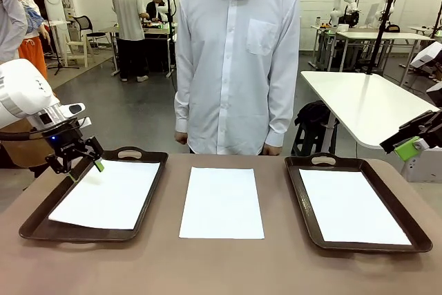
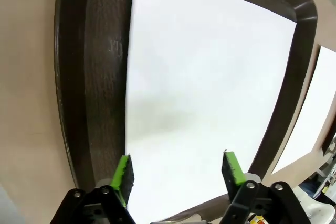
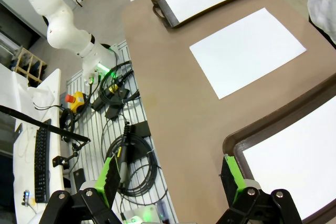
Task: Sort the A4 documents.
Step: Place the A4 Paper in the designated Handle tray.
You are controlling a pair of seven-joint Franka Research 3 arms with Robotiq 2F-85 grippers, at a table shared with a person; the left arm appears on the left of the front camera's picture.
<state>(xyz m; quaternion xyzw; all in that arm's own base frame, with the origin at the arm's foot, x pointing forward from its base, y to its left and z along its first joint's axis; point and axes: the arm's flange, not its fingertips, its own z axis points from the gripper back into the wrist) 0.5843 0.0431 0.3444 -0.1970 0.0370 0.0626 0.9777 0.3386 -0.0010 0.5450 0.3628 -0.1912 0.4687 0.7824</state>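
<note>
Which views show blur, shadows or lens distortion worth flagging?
Front view: sharp, evenly lit; the middle sheet keeps crisp edges. Left wrist view: a soft grey shadow smudges the sheet in the left tray ahead of the left gripper, and the tray rim bows slightly from the wide lens. Right wrist view: sharp, no glare, though the table edge curves.

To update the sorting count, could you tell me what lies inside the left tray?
A white A4 sheet lies in the left tray, slightly askew. Whether more sheets sit beneath it is hidden.
</note>
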